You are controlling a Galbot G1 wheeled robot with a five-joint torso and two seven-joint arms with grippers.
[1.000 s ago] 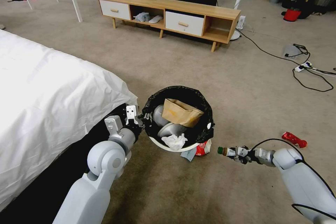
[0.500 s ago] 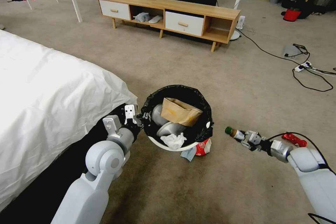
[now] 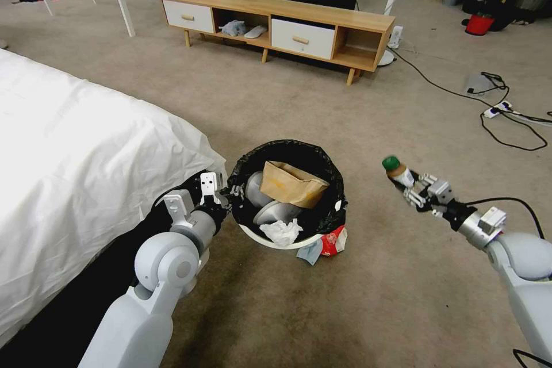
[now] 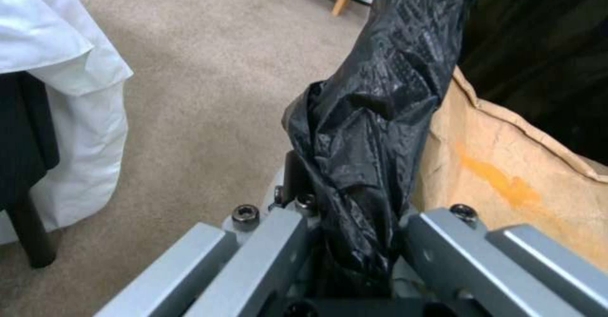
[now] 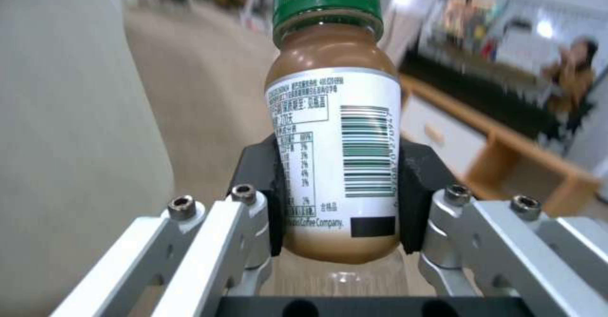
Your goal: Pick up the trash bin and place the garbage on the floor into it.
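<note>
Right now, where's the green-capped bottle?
In the head view the green-capped bottle is held off the carpet in the right tool, to the right of the trash bin, cap tilted toward the wooden cabinet.

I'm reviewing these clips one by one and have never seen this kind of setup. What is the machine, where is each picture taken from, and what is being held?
This is a wheeled robot with two arms, each ending in a two-fingered end effector. The wide picture comes from a camera on its head, looking down at a carpeted bedroom floor beside a bed. The two close-ups come from cameras on the wrists.

The left end effector is clamped on the black bag folded over the rim of the trash bin; the left wrist view shows that plastic pinched between its fingers. Inside the bin lie a brown paper bag and a crumpled white tissue.

The right end effector holds a green-capped bottle in the air to the right of the bin. A red-white packet and a light blue mask lie on the carpet against the bin.
</note>
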